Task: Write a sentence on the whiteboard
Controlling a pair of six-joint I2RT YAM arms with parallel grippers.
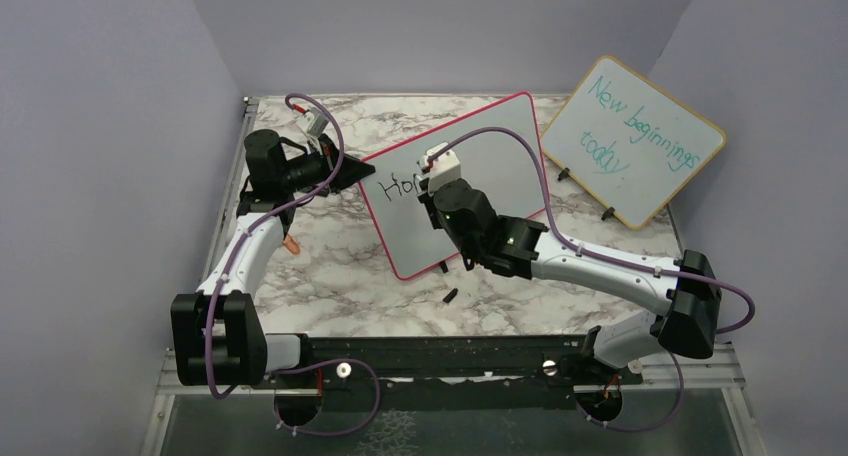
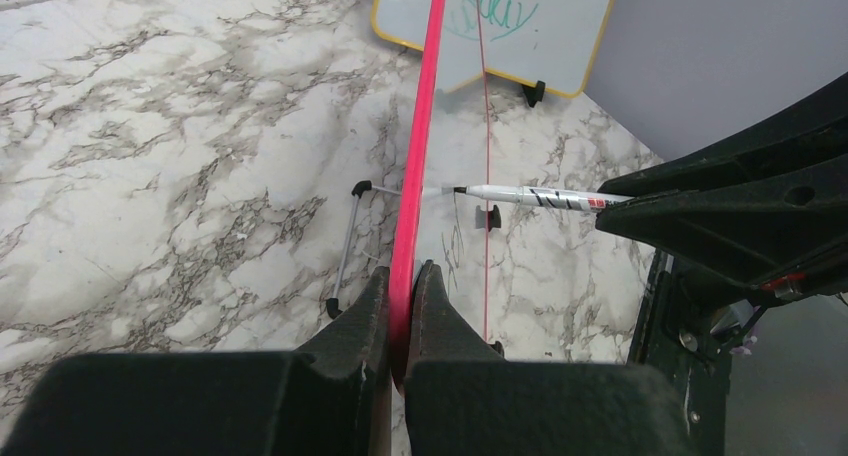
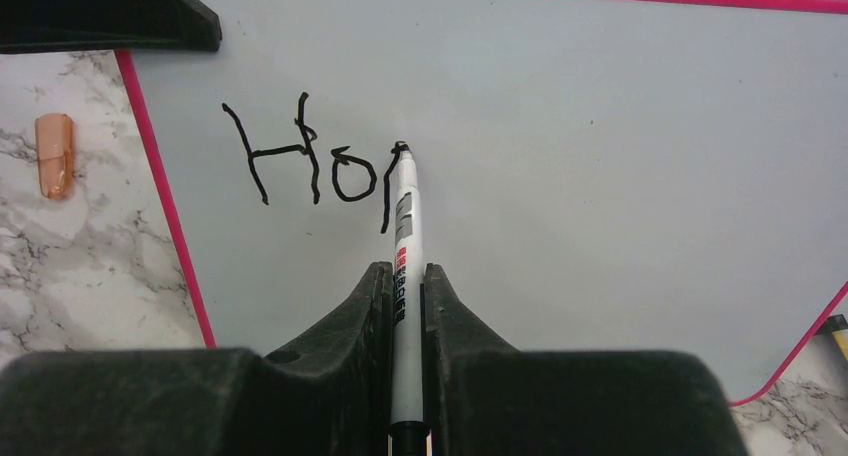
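Note:
The whiteboard (image 1: pixel 500 146), white with a pink-red frame, stands tilted on the marble table. My left gripper (image 2: pixel 407 276) is shut on its left edge (image 2: pixel 425 126), which shows edge-on in the left wrist view. My right gripper (image 3: pixel 405 268) is shut on a white marker (image 3: pixel 404 226). The marker's black tip (image 3: pixel 401 148) touches the board face (image 3: pixel 620 176). The sentence (image 3: pixel 300 161) reads "Ho" plus the stem of a third letter, in black. The top view shows the same writing (image 1: pixel 398 187) beside the right wrist, which hides the right fingers there.
A wooden-framed board (image 1: pixel 632 141) with teal writing leans at the back right. A small orange piece (image 1: pixel 292 244) lies left of the whiteboard. A small black piece (image 1: pixel 451 296) lies in front of it. The whiteboard's wire foot (image 2: pixel 345 246) rests on the marble.

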